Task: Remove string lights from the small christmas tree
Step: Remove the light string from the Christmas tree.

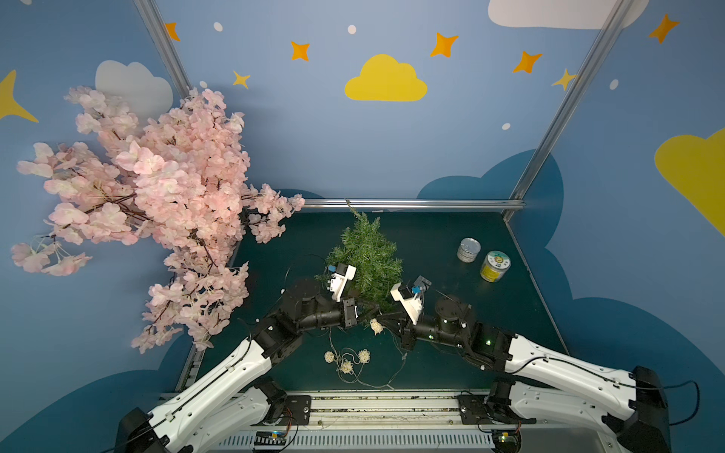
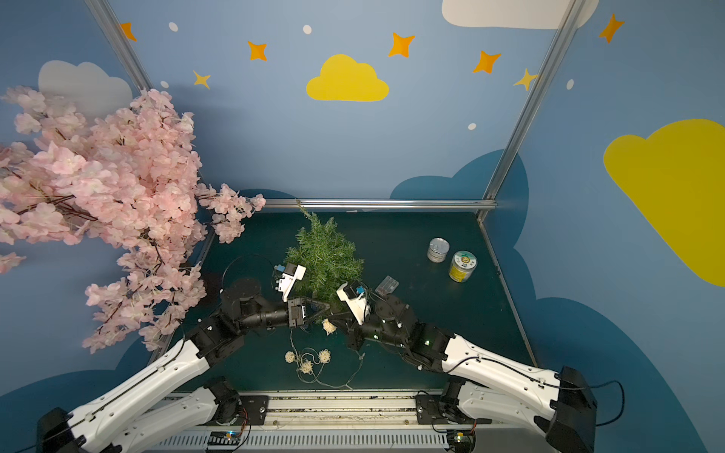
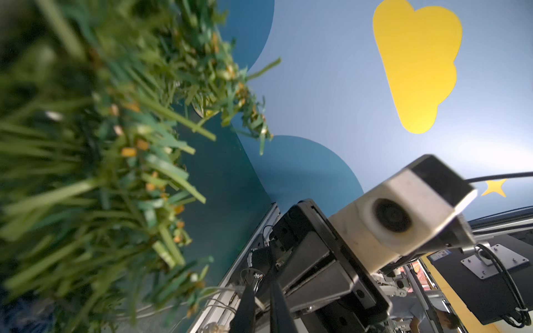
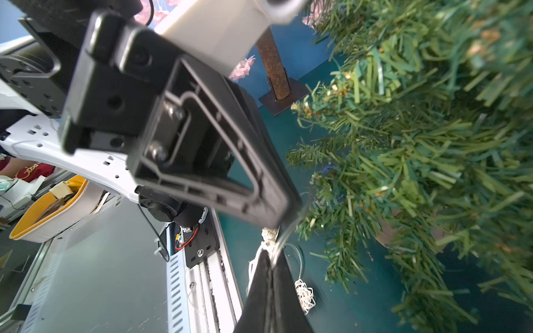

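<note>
Jaws of the right gripper [image 4: 269,261] are pressing together on the thin wire of the string lights [image 1: 347,366], one cream ball [image 4: 269,233] sitting just past their tips. Facing them tip to tip, the left gripper [image 3: 262,288] is holding its jaws slightly apart. The small christmas tree [image 1: 368,255] is standing just beyond both pairs of jaws, while three more balls are lying on the table [image 1: 431,376] on their near side, toward the arm bases.
</note>
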You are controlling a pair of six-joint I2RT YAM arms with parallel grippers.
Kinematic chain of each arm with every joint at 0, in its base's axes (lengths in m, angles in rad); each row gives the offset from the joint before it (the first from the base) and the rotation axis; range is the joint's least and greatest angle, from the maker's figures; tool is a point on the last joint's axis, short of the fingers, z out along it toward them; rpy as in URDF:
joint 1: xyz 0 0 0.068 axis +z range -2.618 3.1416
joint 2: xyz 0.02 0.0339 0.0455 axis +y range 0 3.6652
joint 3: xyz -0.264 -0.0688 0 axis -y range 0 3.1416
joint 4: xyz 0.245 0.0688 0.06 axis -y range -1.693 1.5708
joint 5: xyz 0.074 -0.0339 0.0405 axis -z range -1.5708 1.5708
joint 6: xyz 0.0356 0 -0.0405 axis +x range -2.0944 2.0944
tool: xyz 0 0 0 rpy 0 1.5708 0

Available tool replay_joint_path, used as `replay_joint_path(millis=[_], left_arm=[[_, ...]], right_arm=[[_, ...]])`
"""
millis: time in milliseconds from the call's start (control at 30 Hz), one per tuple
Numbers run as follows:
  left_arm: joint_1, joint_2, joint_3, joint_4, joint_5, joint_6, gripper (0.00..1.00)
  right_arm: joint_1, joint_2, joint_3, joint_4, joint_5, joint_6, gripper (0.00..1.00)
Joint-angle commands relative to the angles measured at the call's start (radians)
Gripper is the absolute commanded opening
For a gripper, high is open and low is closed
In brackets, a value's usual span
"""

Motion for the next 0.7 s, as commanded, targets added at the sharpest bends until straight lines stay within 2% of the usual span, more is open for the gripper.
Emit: replay_joint_path(millis=[0,33,67,100,167,267,433,667], left_arm=[[0.014,-0.016,0.015,-0.056,-0.015,0.028,0.40],[0.016,-0.017,0.027,-0.098,-0.036,0.047,0.64],[0.014,-0.021,0.042,-0.154,-0.068,0.077,0.84],[0.014,-0.026,0.058,-0.215,-0.104,0.109,0.98],[0.014,-0.046,0.090,-0.347,-0.195,0.174,0.99],[0.014,-0.083,0.096,-0.432,-0.278,0.216,0.99],[0.015,-0.087,0.078,-0.488,-0.374,0.243,0.99],[0.013,-0.009,0.081,-0.458,-0.421,0.278,0.98]], right_arm=[[-0.002,-0.050,-0.010,0.007,0.007,-0.001,0.00],[-0.005,-0.063,-0.010,-0.007,0.017,-0.001,0.00],[-0.011,-0.077,-0.010,-0.025,0.027,0.000,0.00],[-0.018,-0.090,-0.010,-0.045,0.035,0.002,0.00],[-0.045,-0.121,-0.010,-0.087,0.044,0.013,0.00],[-0.099,-0.161,-0.050,-0.118,0.028,0.044,0.00],[-0.146,-0.173,-0.068,-0.192,0.015,0.072,0.00],[-0.172,-0.153,-0.114,-0.193,-0.004,0.117,0.00]])
